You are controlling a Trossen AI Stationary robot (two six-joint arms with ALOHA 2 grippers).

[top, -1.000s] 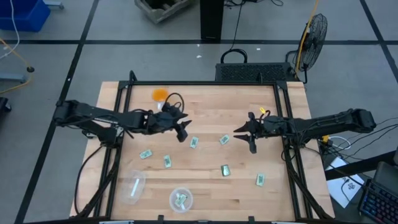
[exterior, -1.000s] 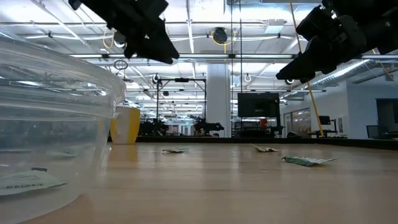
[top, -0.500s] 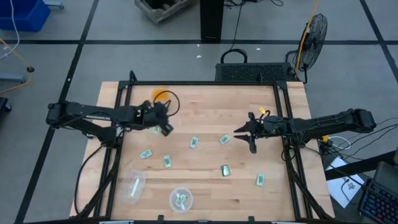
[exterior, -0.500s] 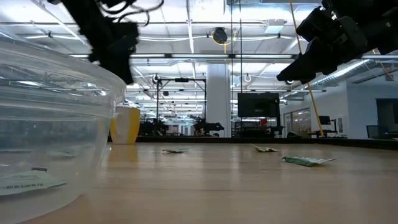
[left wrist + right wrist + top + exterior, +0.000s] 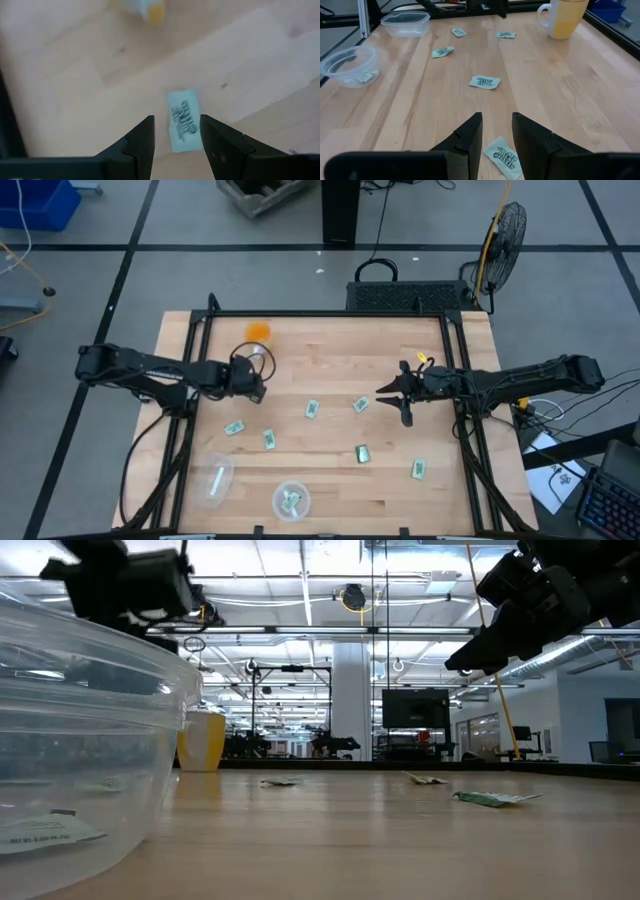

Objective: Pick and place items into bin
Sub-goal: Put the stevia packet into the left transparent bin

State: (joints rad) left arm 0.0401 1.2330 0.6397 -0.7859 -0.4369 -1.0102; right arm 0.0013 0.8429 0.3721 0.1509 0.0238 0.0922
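From above, the round clear bin (image 5: 290,500) sits at the lower middle of the table (image 5: 330,340) and already holds what looks like one packet, while six packets still lie loose on the wood: one (image 5: 234,427) and another (image 5: 268,439) in the lower left, one (image 5: 312,410) and one (image 5: 361,405) near the centre, and two more, (image 5: 363,452) and (image 5: 418,469), toward the lower right. So by my reading only a small share of the job is done. The left gripper (image 5: 256,390) hangs left of centre above the nearest loose packet, and the right gripper (image 5: 392,397) waits right of centre beside a central packet. An orange cup (image 5: 258,331) stands at the upper left and a second clear container (image 5: 216,480) lies left of the bin. In the level view the bin wall (image 5: 90,740) fills the left of the frame with a packet (image 5: 45,832) on its floor, and other packets (image 5: 492,798) lie flat farther off at the right. The left wrist view shows its fingers (image 5: 142,137) spread apart with nothing between them, a packet (image 5: 182,120) lying on the table beyond the gap. The right wrist view likewise shows parted, empty fingers (image 5: 470,132) with a packet (image 5: 502,156) just ahead at the bottom of the frame.
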